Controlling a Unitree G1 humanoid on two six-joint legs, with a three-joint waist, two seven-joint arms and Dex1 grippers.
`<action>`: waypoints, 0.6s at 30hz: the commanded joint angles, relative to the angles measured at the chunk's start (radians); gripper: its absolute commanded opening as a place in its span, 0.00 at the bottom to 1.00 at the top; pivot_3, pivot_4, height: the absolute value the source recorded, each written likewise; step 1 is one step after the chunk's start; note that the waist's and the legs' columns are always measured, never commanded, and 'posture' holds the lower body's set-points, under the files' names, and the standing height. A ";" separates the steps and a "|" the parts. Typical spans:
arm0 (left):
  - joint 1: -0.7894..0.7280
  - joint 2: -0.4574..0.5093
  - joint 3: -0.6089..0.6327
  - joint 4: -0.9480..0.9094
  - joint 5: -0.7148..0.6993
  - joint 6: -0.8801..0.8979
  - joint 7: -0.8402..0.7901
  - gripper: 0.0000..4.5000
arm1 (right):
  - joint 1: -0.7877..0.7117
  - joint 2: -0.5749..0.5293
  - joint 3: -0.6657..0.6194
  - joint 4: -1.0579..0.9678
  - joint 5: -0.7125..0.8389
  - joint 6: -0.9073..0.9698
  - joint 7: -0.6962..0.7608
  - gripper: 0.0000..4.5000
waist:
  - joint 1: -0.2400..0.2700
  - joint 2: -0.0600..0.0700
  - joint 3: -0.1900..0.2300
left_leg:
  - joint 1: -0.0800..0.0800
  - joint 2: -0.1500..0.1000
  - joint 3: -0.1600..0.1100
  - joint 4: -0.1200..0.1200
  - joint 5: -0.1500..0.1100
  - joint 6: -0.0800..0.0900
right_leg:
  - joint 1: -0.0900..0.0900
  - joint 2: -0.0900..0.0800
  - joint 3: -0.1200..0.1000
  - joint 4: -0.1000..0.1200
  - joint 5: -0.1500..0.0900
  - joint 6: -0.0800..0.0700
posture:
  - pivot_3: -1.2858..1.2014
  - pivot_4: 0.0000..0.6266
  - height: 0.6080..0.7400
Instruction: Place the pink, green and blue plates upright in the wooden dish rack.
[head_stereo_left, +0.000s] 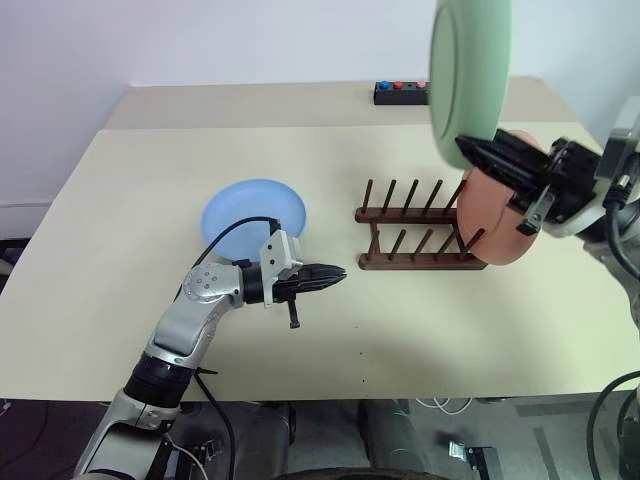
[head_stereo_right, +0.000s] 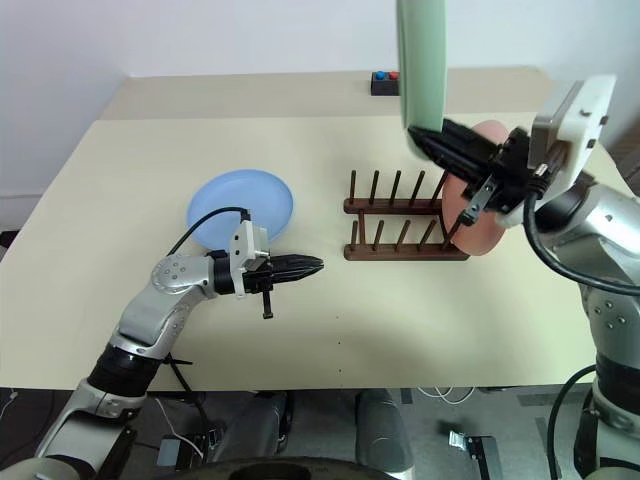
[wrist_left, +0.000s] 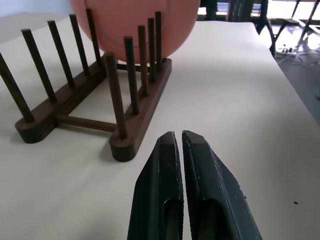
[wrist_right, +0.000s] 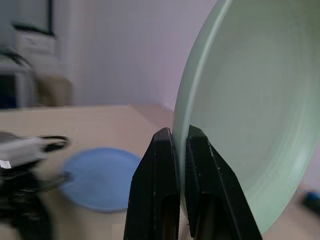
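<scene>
- The table (head_stereo_left: 120, 300) is used as the work surface, and the wooden dish rack (head_stereo_left: 415, 262) is set lengthwise on it so its peg slots can be reached from above
- The green plate (head_stereo_left: 470, 70) is held on edge, high over the rack's far end, so that it can be lowered between the pegs upright
- The pink plate (head_stereo_left: 500, 225) is already stood upright in the last slot at the rack's right end, propped by the pegs
- The blue plate (head_stereo_left: 255, 212) is left lying flat on the table, well left of the rack, not yet handled
- The right gripper (head_stereo_right: 432, 140) is pinched on the green plate's lower rim, one finger on each face
- The left gripper (head_stereo_left: 335, 272) is kept low and level between blue plate and rack, its jaws pressed together on nothing
</scene>
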 joint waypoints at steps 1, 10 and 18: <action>0.001 0.003 0.005 -0.043 -0.010 -0.008 -0.002 0.03 | 0.011 0.016 -0.055 -0.019 0.090 0.040 -0.011 0.01 | 0.001 0.000 0.000 | 0.000 0.000 0.000 0.000 0.000 0.000 | 0.000 0.000 0.000 0.000 0.000 0.000 | 0.52 0.24 1.00; -0.001 -0.004 -0.004 -0.061 -0.012 0.011 0.003 0.03 | 0.064 0.049 -0.064 0.003 0.087 0.064 -0.018 0.01 | 0.001 0.000 0.000 | 0.000 0.000 0.000 0.000 0.000 0.000 | 0.000 0.000 0.000 0.000 0.000 0.000 | 0.52 0.24 1.00; -0.009 -0.006 -0.005 -0.057 -0.008 0.013 0.004 0.03 | 0.087 0.062 -0.054 0.041 0.038 0.054 -0.009 0.01 | 0.001 0.000 0.000 | 0.000 0.000 0.000 0.000 0.000 0.000 | 0.000 0.000 0.000 0.000 0.000 0.000 | 0.52 0.24 1.00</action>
